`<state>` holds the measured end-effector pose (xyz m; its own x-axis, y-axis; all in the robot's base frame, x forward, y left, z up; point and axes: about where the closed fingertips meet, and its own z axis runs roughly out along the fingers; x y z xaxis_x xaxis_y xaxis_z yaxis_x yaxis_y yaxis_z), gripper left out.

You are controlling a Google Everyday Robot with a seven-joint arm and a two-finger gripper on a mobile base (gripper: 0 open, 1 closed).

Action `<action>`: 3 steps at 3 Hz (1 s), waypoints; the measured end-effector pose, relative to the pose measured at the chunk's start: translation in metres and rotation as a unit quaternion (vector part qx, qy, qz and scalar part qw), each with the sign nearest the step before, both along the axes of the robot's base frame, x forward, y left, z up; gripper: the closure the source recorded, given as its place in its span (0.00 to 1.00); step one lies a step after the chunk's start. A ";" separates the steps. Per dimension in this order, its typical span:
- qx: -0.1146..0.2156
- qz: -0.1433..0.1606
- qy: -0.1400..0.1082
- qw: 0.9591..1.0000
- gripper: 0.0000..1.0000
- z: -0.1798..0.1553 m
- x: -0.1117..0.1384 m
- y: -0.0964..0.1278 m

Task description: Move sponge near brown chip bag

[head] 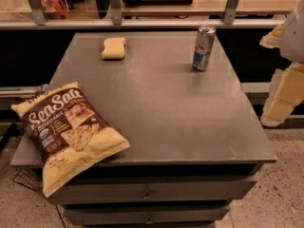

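— Grey desk (190, 118): where's the sponge (113, 48)?
— Far left corner: a pale yellow, soft, rounded block, lying flat. Well apart, the brown chip bag (71, 132) overhangs the near left corner. Off the right edge hangs the gripper (281, 91); it is open.

sponge (113, 48) far-left on table (166, 108) | brown chip bag (66, 132) overhanging front-left edge | gripper (281, 101) right, off table

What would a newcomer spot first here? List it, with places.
The chip bag, overhanging the table's front left corner, catches the eye first. Then the sponge at back left and an upright can at back right. The gripper hangs beyond the table's right side, away from all three.
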<state>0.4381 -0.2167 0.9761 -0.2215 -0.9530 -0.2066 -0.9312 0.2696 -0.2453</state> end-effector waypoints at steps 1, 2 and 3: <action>0.000 0.000 0.000 1.000 0.00 0.000 0.000 0.000; 0.028 0.007 -0.006 1.000 0.00 -0.010 0.026 0.023; 0.072 0.024 -0.015 0.997 0.00 -0.025 0.065 0.068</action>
<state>0.5029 -0.1491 0.9512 -0.1676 -0.9226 -0.3475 -0.9367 0.2590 -0.2358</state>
